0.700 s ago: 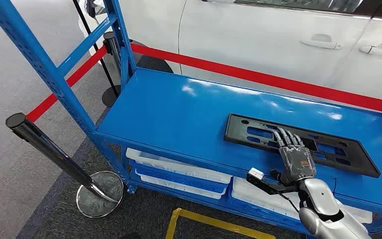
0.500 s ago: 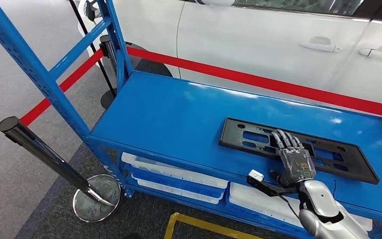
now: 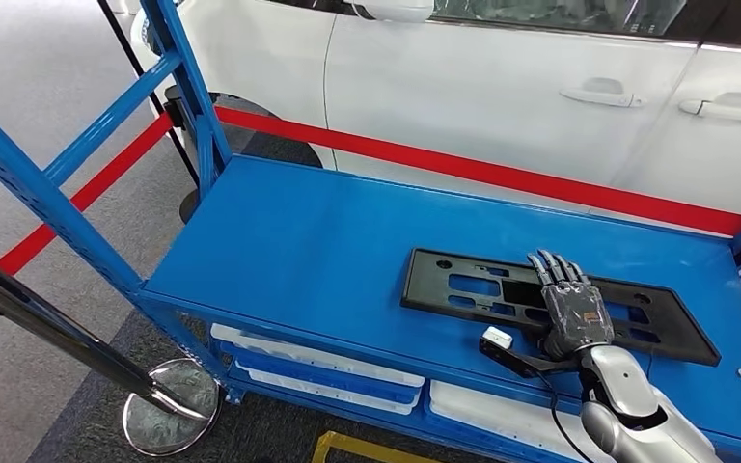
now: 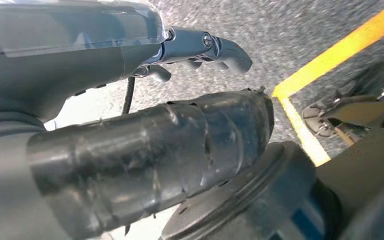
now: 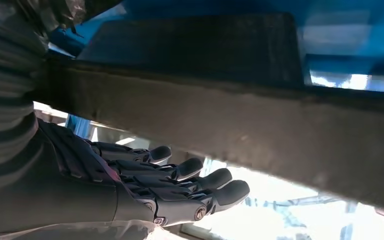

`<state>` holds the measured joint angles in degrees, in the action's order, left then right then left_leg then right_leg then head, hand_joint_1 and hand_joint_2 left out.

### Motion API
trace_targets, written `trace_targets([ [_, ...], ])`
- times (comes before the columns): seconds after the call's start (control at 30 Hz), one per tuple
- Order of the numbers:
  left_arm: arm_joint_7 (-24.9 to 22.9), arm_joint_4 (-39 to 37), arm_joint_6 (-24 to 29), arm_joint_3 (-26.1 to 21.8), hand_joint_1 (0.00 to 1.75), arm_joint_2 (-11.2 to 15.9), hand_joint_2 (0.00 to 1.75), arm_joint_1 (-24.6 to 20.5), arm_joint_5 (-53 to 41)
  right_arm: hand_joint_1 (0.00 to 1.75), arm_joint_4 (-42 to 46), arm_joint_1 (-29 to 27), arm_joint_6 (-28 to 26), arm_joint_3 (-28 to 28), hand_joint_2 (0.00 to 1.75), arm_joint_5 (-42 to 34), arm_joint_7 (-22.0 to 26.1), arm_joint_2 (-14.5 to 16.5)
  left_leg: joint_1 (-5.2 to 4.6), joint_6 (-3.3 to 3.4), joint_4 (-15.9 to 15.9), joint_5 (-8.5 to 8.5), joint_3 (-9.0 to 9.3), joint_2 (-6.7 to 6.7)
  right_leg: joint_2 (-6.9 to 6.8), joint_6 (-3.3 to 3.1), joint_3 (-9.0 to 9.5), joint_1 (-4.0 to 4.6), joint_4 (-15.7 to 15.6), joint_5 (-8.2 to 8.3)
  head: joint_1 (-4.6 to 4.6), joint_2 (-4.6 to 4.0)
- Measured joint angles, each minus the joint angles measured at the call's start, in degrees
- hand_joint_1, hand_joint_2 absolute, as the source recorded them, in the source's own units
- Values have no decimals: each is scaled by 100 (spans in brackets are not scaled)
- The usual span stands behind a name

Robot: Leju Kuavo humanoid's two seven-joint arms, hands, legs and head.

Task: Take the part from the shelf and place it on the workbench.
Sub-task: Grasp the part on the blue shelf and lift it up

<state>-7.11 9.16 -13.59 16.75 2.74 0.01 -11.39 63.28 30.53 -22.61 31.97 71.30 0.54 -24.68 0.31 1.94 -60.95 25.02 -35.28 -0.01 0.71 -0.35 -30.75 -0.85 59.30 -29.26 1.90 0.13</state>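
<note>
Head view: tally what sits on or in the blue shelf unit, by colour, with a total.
Black: 1, the flat slotted plastic part on the top surface, under the right hand.
White: 3 trays on the lower level, two stacked and one beside them.
Total: 4.

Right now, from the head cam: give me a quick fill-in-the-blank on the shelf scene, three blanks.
1. The black part lies flat on the ____ shelf top.
2. The robot's ____ hand rests on the part.
3. A ____ belt barrier runs between the shelf and the white car.

Missing words: blue; right; red
</note>
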Motion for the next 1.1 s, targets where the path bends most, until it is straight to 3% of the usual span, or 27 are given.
trace_targets([
  [0.13, 22, -5, 23, 6, 0, -1, 0, 12, 4, 170, -4, -8, 8, 0, 175, -20, -21, -4, -29, 79, 333, 10, 180, 13, 9, 145, 79, -11, -3, 62, -4, -1],
  [0.2, 91, -5, 77, 6, 0, -5, 0, 1, 25, 175, 4, -27, 82, -3, 175, -51, -61, -24, -7, 115, 423, 3, 326, 8, -10, 176, -45, -15, 290, -91, -26, -1],
  [0.3, 182, -5, 144, 2, 0, -19, 0, -38, 76, 175, 109, -102, 260, -20, 175, -122, -113, -90, -14, 164, 438, 55, 386, -10, -22, 223, -670, -17, 1211, -464, -43, -1],
  [0.33, 195, -5, 149, -1, 0, -23, 44, -38, 82, 175, 155, -145, 298, -28, 175, -138, -119, -113, -20, 171, 429, 87, 408, -14, -23, 234, -831, -16, 1353, -452, -43, -1],
  [0.37, 204, -5, 145, -2, 0, -27, 87, -35, 85, 175, 195, -182, 319, -36, 175, -152, -121, -132, -24, 170, 419, 125, 440, -18, -25, 236, -902, -16, 1308, -321, -43, -1],
  [0.43, 217, -5, 138, -3, 0, -37, 175, -30, 87, 175, 263, -225, 336, -57, 175, -168, -120, -168, -26, 153, 392, 217, 525, -20, -32, 206, -785, -11, 698, 225, -45, -1],
  [0.47, 222, -5, 142, -3, 0, -45, 175, -33, 89, 175, 286, -237, 339, -68, 175, -175, -120, -183, -30, 138, 378, 256, 558, -21, -36, 178, -701, 6, 385, 404, -44, -1],
  [0.53, 226, -7, 165, -4, 0, -56, 175, -49, 90, 175, 328, -263, 343, -92, 175, -184, -119, -214, -33, 84, 352, 319, 565, -28, -40, 105, -604, 49, 18, 525, -43, -1],
  [0.6, 225, -7, 186, -5, 0, -60, 175, -47, 82, 175, 374, -292, 343, -120, 175, -186, -120, -238, -46, 61, 326, 361, 556, -35, -36, 56, -562, 58, -42, 526, -29, -1],
  [0.73, 219, -7, 190, -5, 0, -58, 175, -46, 78, 175, 415, -324, 340, -161, 175, -216, -109, -246, -49, 123, 360, 417, 646, -30, -21, 30, -518, 63, -46, 519, 15, 0],
  [0.97, 307, -7, 111, -5, 0, -33, 175, -16, 103, 175, 419, -398, 225, -218, 175, -242, -76, -246, -41, 36, 433, 445, 706, -31, -29, -10, -467, 69, -45, 466, 13, 0],
  [1.1, 329, -7, 120, -5, 0, -31, 0, -8, 90, 175, 407, -424, 227, -245, 175, -245, -75, -247, -41, 11, 436, 445, 704, -31, -31, -10, -451, 68, -44, 465, 11, 0],
])
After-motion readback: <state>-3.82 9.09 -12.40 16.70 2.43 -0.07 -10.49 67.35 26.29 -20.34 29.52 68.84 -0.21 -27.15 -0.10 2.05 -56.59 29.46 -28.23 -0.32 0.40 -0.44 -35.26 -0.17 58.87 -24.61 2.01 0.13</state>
